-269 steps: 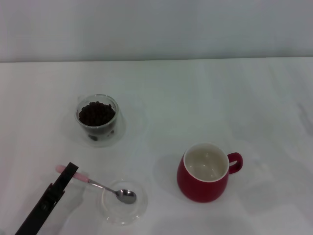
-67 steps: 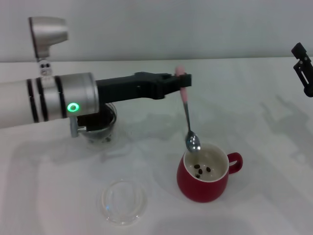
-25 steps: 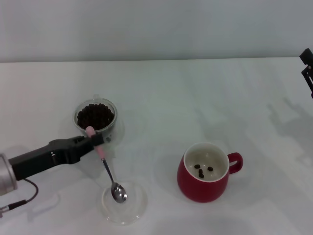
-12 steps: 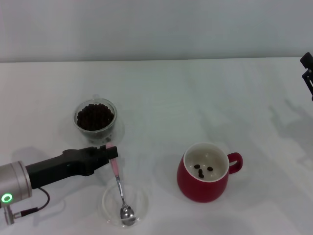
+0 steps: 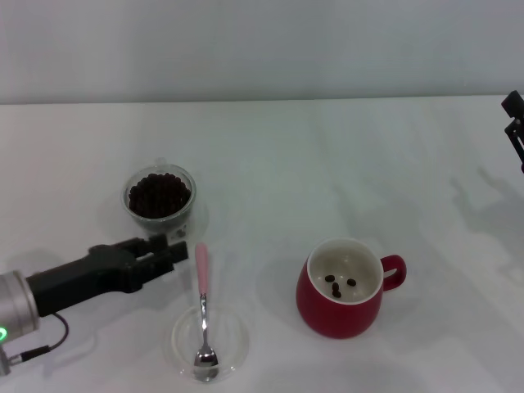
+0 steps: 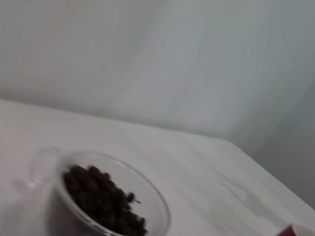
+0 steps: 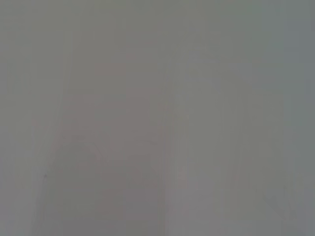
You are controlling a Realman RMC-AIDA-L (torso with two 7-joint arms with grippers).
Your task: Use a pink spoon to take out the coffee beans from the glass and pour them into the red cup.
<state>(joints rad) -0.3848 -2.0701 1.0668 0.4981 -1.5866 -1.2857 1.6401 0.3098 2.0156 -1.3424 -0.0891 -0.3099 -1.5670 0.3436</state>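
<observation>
The pink spoon (image 5: 202, 309) lies flat, its metal bowl in the shallow glass dish (image 5: 238, 341) and its pink handle pointing toward the glass. My left gripper (image 5: 182, 252) is open just left of the handle's end, apart from it and holding nothing. The glass (image 5: 160, 198), full of coffee beans (image 5: 160, 193), stands just behind the gripper; it also shows in the left wrist view (image 6: 106, 204). The red cup (image 5: 344, 291) stands to the right with four beans (image 5: 336, 284) inside. My right gripper (image 5: 514, 123) hangs at the right edge, far from everything.
All the objects stand on a white table (image 5: 327, 164) that ends at a pale wall behind. The red cup's rim shows in a corner of the left wrist view (image 6: 298, 230). The right wrist view shows only a blank grey surface.
My left gripper has lowered the spoon into the dish, let go of it and drawn back to the left. The spoon now lies flat. The right arm has moved into view at the right edge.
</observation>
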